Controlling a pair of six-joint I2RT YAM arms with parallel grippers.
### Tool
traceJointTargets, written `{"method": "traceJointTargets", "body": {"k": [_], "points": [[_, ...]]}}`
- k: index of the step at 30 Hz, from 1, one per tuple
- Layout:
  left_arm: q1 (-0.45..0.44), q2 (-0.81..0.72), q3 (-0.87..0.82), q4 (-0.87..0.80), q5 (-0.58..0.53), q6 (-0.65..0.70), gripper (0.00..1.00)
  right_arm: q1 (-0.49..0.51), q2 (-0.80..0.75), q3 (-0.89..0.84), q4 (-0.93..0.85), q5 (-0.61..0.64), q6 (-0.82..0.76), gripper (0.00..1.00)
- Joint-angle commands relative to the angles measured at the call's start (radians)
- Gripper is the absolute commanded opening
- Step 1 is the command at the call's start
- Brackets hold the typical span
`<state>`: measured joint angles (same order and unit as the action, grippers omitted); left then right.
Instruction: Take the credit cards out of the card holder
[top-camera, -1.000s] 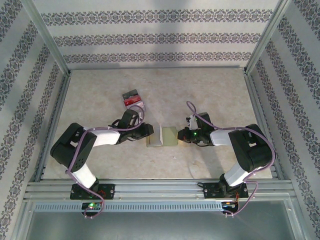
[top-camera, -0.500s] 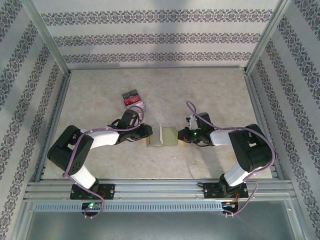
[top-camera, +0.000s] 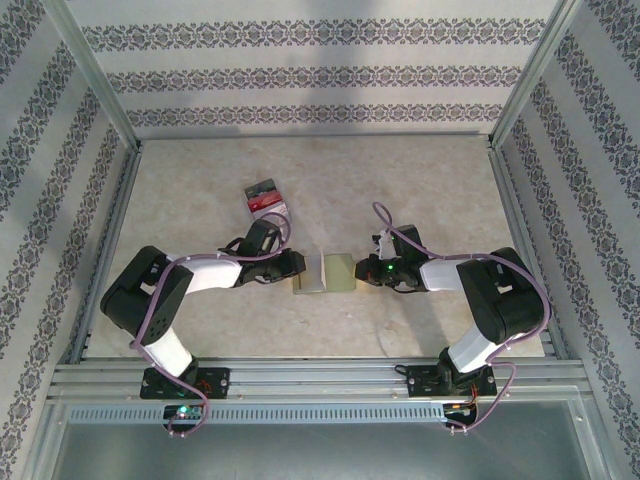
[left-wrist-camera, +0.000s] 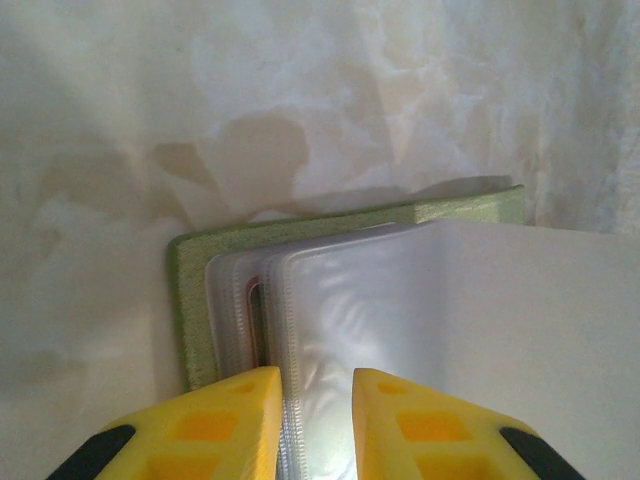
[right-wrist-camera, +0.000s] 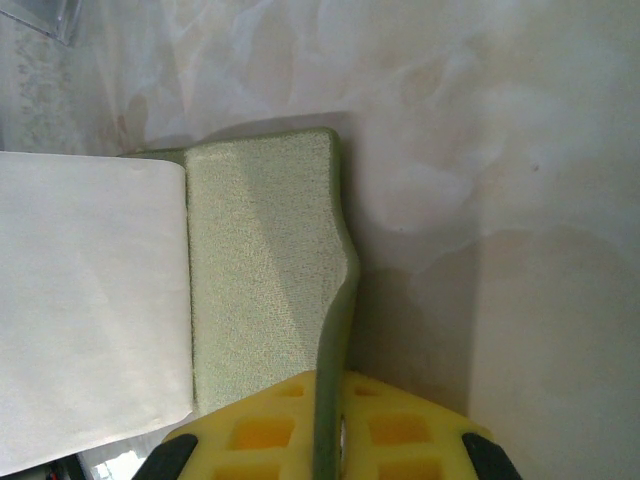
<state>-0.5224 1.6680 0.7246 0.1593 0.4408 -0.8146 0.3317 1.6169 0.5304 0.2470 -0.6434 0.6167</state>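
The left end effector (left-wrist-camera: 315, 425) has its two yellow fingers (left-wrist-camera: 210, 420) set apart over the translucent sleeves (left-wrist-camera: 330, 310) of the card holder (left-wrist-camera: 190, 300). The sleeve stack lies flat below the gap, so it is not pinched. The right end effector (right-wrist-camera: 330, 440) is clenched on the edge of the holder's olive-green cover (right-wrist-camera: 260, 270).

The card holder lies open on the counter (top-camera: 420, 180), directly between the two end effectors and touching both. The opened case's long axis runs from one end effector to the other. The sleeves sit on the left arm's side and the green cover on the right arm's side. A broad pale page (left-wrist-camera: 520, 340) covers much of the middle. A thin reddish line shows inside one sleeve near the left fingers. It may be a card edge, but it is too slight to tell.

The left arm is nearer the sleeves, so it looks like the one to draw anything out, moving away from the right arm, which anchors the cover.

Some credit cards (top-camera: 265, 197), red and dark, lie in a small stack on the counter beyond the left arm, well apart from the holder.

The counter is pale and marbled. Metal rails (top-camera: 320, 375) run along its near edge. Wallpaper (top-camera: 320, 75) with dark ornamental bands lines three sides.
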Motion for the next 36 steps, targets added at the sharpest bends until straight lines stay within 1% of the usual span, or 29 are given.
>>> {"method": "traceJointTargets", "body": {"k": [1,7,11,19,21,22,24,25,31,36], "points": [[-0.022,0.024,0.027,-0.024,0.025,0.019,0.26,0.005,0.019,0.017,-0.027,0.010,-0.028,0.00],[-0.050,0.049,0.070,-0.017,0.064,0.026,0.26,0.004,0.018,0.021,-0.026,0.006,-0.026,0.00],[-0.073,0.072,0.099,0.015,0.093,0.007,0.26,0.004,0.017,0.022,-0.026,0.004,-0.024,0.00],[-0.135,0.113,0.207,0.004,0.107,0.005,0.26,0.007,0.011,0.030,-0.008,-0.022,-0.006,0.00],[-0.147,0.134,0.230,-0.004,0.108,0.009,0.26,0.002,-0.003,0.030,-0.009,-0.021,0.000,0.17],[-0.152,0.143,0.239,-0.004,0.107,0.008,0.26,-0.004,-0.017,0.023,-0.009,-0.017,0.003,0.23],[-0.158,0.159,0.253,-0.004,0.107,0.008,0.26,-0.019,-0.049,0.009,-0.011,-0.006,0.009,0.34],[-0.162,0.168,0.261,-0.003,0.104,0.006,0.26,-0.029,-0.066,0.002,-0.017,-0.004,0.010,0.37],[-0.178,0.227,0.308,0.002,0.117,0.006,0.26,-0.073,-0.191,-0.006,-0.133,0.025,-0.028,0.52],[-0.182,0.235,0.331,0.015,0.133,0.003,0.29,-0.078,-0.270,0.004,-0.205,-0.002,-0.038,0.54]]}}
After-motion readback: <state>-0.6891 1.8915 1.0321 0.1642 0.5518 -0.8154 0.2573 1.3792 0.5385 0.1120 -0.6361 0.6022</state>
